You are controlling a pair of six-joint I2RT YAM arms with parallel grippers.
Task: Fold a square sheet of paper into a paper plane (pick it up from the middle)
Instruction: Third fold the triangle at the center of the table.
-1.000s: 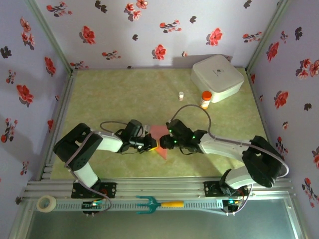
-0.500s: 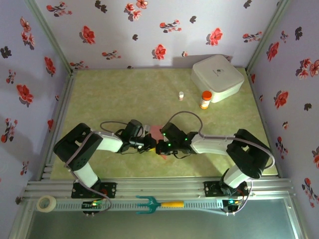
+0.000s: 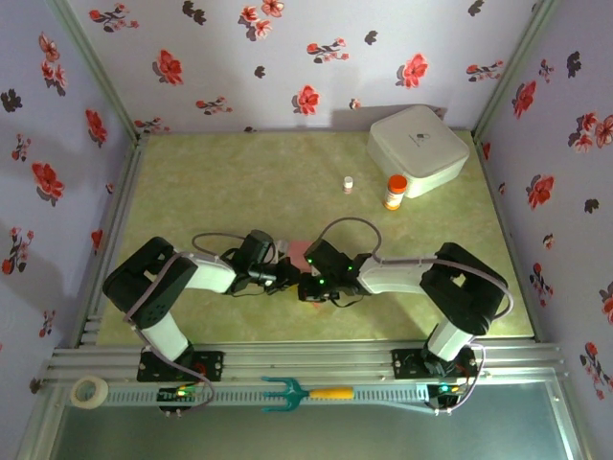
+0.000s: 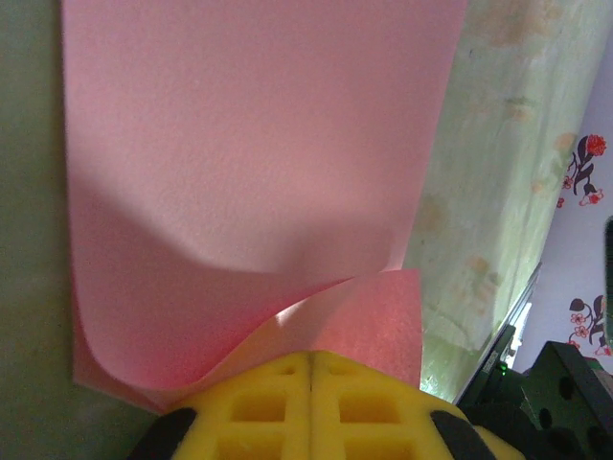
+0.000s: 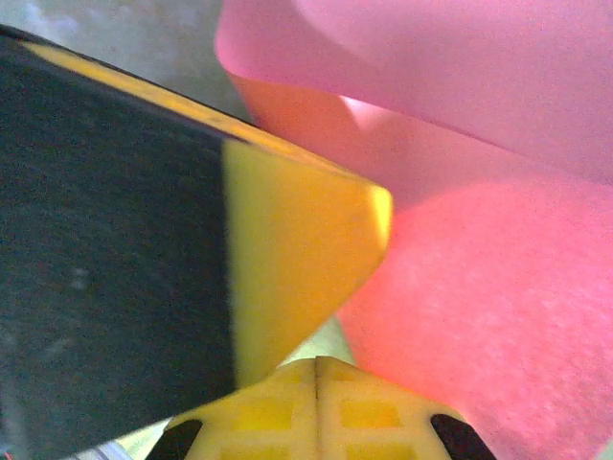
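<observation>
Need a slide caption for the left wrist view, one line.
Left gripper, shut, pinches the curled-up edge of the square sheet of paper over the green table.

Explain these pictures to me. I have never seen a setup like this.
This is a robot: a left arm and a right arm, bolted at the near edge of a table. The wide picture looks down from above and behind them. The other two come from a camera on each wrist, looking past its yellow fingers. The left tool is shut on a curled edge of the square sheet of paper, which is salmon pink. The right tool is shut too, close against the sheet; whether it pinches the paper I cannot tell. Farther back stand a white box, an orange-capped bottle and a small vial. A teal fork and a tape roll lie on the front rail.
</observation>
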